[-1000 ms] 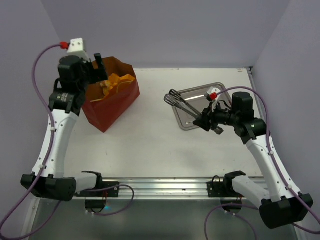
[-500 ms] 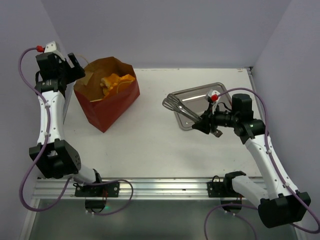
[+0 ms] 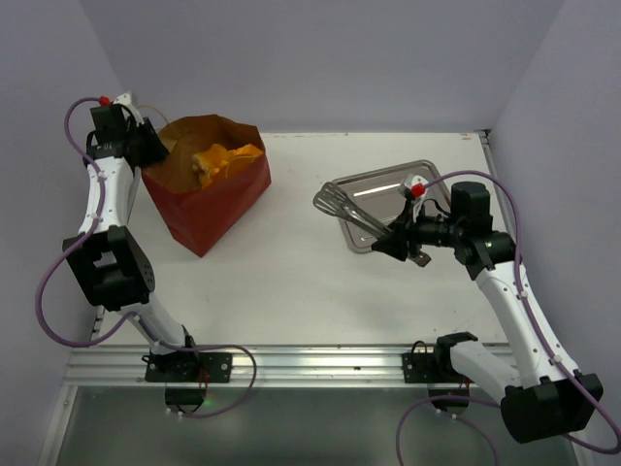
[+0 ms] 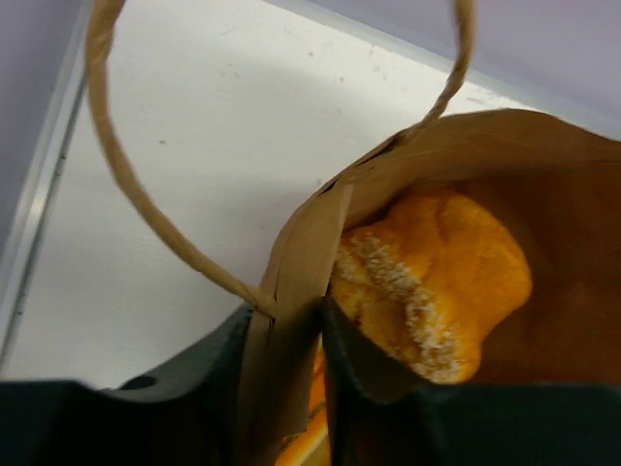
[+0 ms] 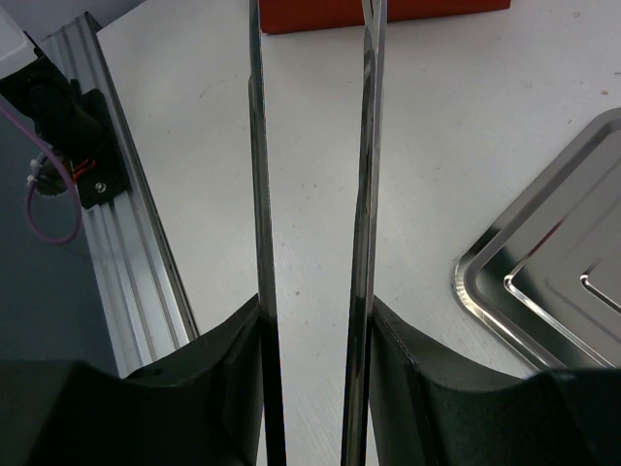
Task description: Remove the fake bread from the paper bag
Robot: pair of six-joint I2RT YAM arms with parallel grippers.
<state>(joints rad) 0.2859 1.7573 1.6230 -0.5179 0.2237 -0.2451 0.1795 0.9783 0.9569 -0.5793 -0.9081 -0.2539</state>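
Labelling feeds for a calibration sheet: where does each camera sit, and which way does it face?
Top external: above and behind the bases, looking down at the table; both arms show.
Left wrist: on the left gripper, facing the paper bag and the fake bread; its fingers pinch the rim.
Right wrist: on the right gripper, looking along the tongs it holds; its fingers show.
Shared: top external and right wrist both show the tray.
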